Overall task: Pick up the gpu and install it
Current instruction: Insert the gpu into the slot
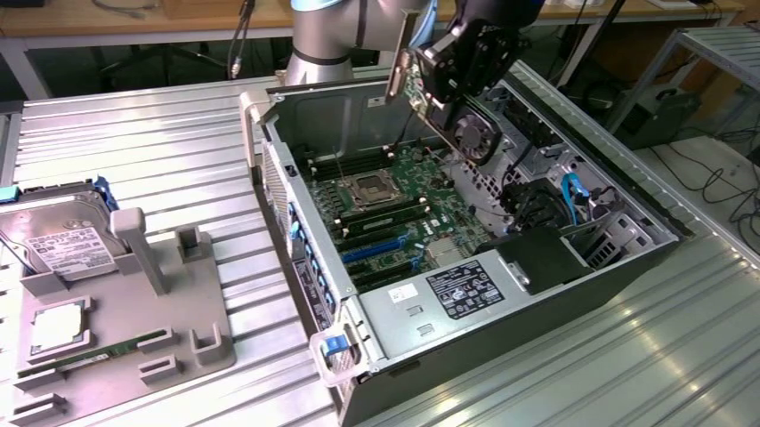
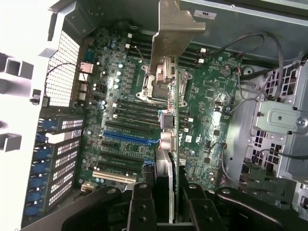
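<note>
The gpu (image 1: 472, 132) hangs on edge above the open computer case (image 1: 618, 285), its round black fan facing the exterior view's front-left and its silver end bracket (image 1: 404, 76) towards the back. My gripper (image 1: 465, 64) is shut on the card's upper edge. In the wrist view the gpu (image 2: 169, 122) runs edge-on over the green motherboard (image 2: 207, 101), with the bracket (image 2: 175, 33) at its far end and my black fingers (image 2: 140, 207) clamped on either side of it. The card is in the air above the expansion slots (image 2: 126, 136) and touches none of them.
The case lies open on a ribbed metal table (image 1: 142, 151). Inside are the CPU socket (image 1: 366, 189), drive cages and blue cables (image 1: 570, 200). At the exterior view's left a grey fixture (image 1: 155, 294) holds a hard drive (image 1: 66, 245) and a green RAM stick (image 1: 101, 351).
</note>
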Robot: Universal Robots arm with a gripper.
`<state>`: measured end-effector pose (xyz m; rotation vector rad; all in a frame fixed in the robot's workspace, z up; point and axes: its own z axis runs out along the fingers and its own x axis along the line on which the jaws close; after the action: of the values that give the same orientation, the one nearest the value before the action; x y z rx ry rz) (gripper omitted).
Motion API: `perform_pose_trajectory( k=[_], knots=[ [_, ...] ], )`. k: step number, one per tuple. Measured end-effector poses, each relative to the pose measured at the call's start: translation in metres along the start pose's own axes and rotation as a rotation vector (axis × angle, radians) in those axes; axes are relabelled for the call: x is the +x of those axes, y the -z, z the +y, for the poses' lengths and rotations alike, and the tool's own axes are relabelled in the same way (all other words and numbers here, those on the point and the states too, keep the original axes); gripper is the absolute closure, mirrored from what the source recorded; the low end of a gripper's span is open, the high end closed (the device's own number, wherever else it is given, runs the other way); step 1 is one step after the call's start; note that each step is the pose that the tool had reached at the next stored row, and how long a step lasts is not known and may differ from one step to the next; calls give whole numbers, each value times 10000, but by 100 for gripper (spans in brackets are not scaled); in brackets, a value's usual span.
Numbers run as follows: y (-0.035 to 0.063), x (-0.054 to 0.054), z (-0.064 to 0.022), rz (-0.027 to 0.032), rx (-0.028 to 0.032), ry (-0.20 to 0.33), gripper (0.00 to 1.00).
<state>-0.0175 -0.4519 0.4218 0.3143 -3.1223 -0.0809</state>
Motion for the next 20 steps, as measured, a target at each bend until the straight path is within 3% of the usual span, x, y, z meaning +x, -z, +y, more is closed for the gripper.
perform_pose_trajectory(
  k=[20],
  knots=[
    [1,1,-2,81,-35,1690,72]
  ],
)
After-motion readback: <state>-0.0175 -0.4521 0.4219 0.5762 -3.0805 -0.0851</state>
